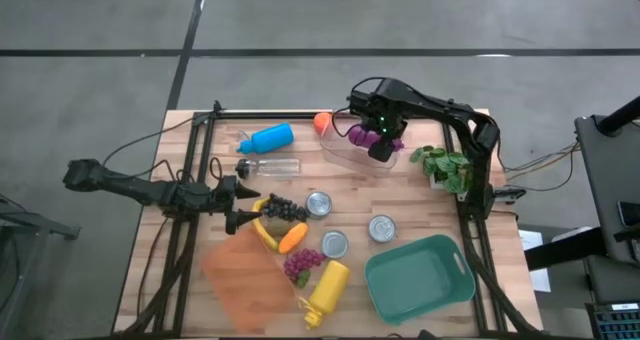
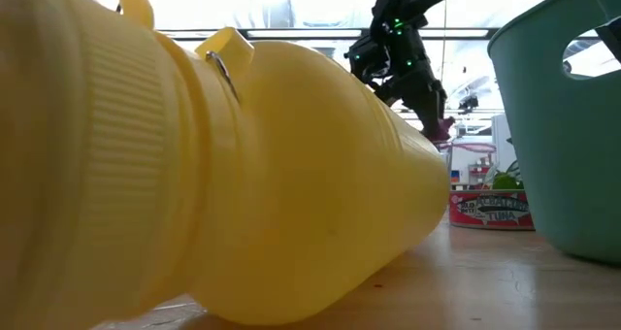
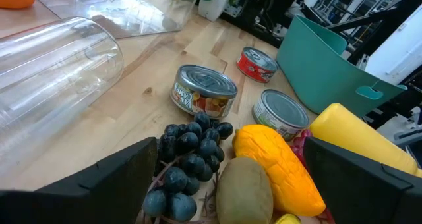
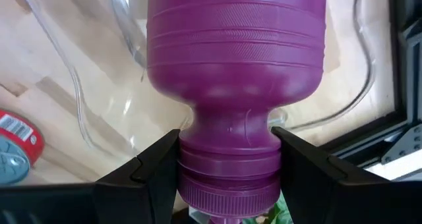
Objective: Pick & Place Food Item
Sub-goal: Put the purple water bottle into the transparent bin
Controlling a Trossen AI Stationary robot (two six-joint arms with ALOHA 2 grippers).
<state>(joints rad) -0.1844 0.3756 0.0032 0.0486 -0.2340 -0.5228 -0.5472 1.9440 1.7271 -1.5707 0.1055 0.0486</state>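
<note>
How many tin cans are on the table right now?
3. One can sits beside the dark grapes, one can lies nearer the yellow bottle, and one can stands just above the teal bin. None seems hidden.

Glossy ribbed plastic purple bottle (image 4: 235,85)

Purple bottle (image 4: 235,79), neck clamped, hangs over clear container (image 1: 345,152).
</note>
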